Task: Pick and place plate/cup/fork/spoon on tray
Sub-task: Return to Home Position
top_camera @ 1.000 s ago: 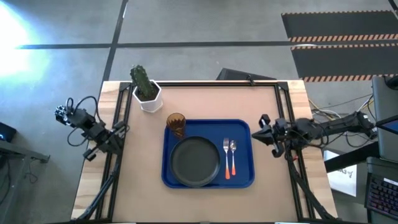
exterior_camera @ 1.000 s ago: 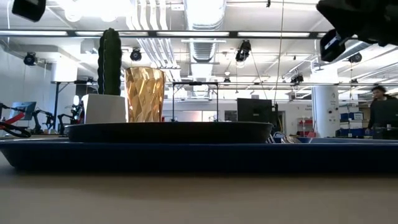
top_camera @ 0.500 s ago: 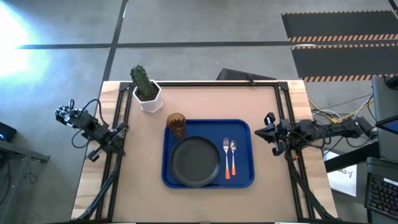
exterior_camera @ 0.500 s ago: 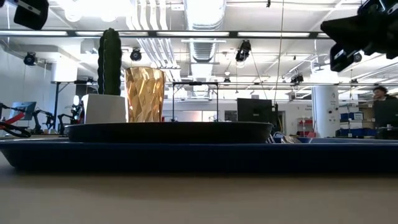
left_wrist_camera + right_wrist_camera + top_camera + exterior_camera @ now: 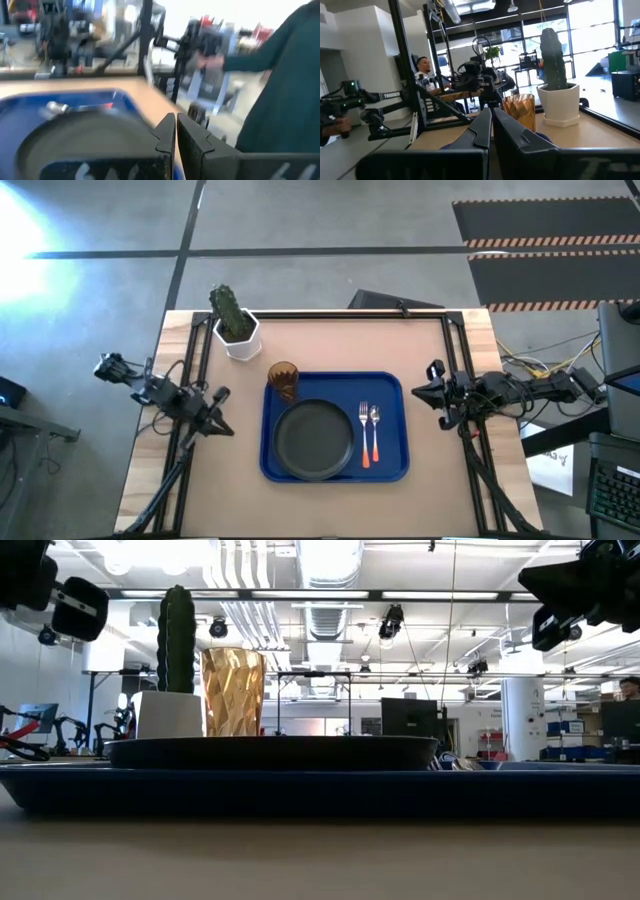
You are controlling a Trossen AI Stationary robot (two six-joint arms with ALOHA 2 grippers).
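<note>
The blue tray (image 5: 395,465) lies in the middle of the table. On it rest the dark plate (image 5: 314,440), the amber cup (image 5: 283,379) at its far left corner, the fork (image 5: 364,430) and the spoon (image 5: 375,430) side by side at its right. My left gripper (image 5: 222,412) is shut and empty, above the table's left edge beside the tray. My right gripper (image 5: 430,393) is shut and empty, above the table's right part beside the tray. The left wrist view shows the plate (image 5: 75,137) and the tray (image 5: 120,97); the right wrist view shows the cup (image 5: 519,111).
A white pot with a green cactus (image 5: 234,325) stands at the table's far left, behind the cup. Black frame rails run along the table's left and right edges (image 5: 455,360). A person in a dark sleeve (image 5: 280,85) shows beyond the table in the left wrist view.
My left gripper has swung from above the table's left rails toward the tray and now points at it. My right gripper has come down a little. The dishes on the tray have kept still.
</note>
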